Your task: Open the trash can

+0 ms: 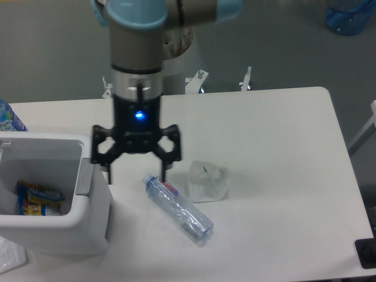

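A white table [282,147] with rounded far corners fills most of the scene under even indoor light, its surface faintly glossy. Beyond its far edge lies a plain grey floor [53,53]. At the far right corner sits a blue translucent object [351,14], possibly a large water jug, cut off by the picture's edge.

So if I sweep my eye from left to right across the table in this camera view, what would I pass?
Open trash can → gripper → plastic bottle → crumpled clear wrapper → bare table.
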Available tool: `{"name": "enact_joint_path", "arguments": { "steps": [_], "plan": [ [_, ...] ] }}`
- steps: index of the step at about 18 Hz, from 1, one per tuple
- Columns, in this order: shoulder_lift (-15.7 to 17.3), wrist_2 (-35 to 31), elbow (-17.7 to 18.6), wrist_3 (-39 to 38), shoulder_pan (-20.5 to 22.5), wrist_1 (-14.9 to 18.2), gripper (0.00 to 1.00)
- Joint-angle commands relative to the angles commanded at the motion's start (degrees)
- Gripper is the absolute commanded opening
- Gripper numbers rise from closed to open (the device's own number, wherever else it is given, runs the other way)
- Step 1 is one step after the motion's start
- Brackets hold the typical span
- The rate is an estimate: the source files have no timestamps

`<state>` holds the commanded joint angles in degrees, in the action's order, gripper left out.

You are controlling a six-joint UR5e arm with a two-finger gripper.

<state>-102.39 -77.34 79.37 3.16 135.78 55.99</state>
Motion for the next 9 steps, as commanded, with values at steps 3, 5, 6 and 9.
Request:
{"name": "enact_joint_path", "arguments": {
  "steps": [3,5,6,9],
  "plan": [
    [0.35,-2.97,0.17,0.17,2.72,0.70,1.00],
    [0.53,-6.57,0.35,2.01,3.70,1.31,1.00],
    [0.79,-8.68,0.53,4.89,3.88,3.15,1.00],
    [0.97,-11.51,0.09,14.91,4.32,10.62,1.00]
  ]
}}
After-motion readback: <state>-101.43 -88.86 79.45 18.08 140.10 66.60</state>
